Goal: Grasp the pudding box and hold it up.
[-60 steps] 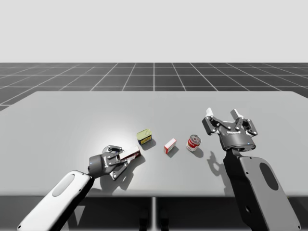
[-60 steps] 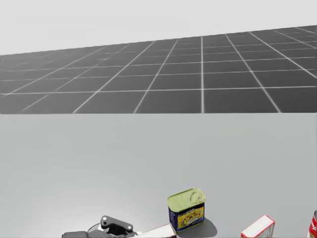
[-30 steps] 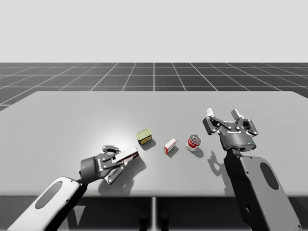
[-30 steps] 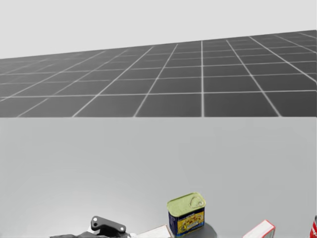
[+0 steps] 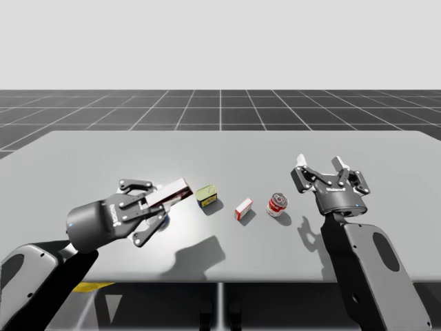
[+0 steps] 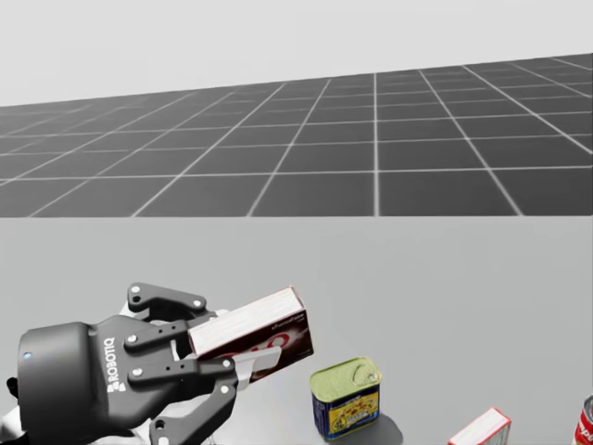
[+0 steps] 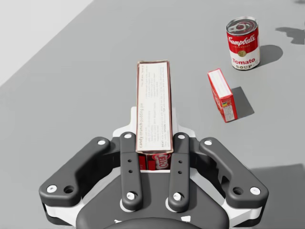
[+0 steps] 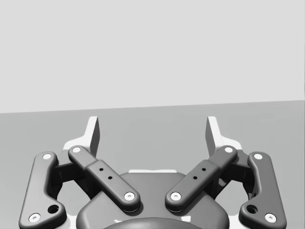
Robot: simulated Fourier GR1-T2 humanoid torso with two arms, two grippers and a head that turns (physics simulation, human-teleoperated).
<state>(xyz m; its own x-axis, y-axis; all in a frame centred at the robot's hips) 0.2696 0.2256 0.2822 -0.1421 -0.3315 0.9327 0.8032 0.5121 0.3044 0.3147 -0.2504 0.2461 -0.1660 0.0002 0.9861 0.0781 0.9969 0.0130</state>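
High view: left claw [image 5: 158,203] clamps the long brown-and-white cardboard pudding box [image 5: 172,192] above the counter [image 5: 103,158], as the task demands; right claw [image 5: 318,163] gapes empty.

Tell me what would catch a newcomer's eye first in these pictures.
The left claw shut on the long pudding box, holding it clear of the table on the left. Then the row beside it: green-topped tin, small red and white box, red can, with the open right claw raised at the right.
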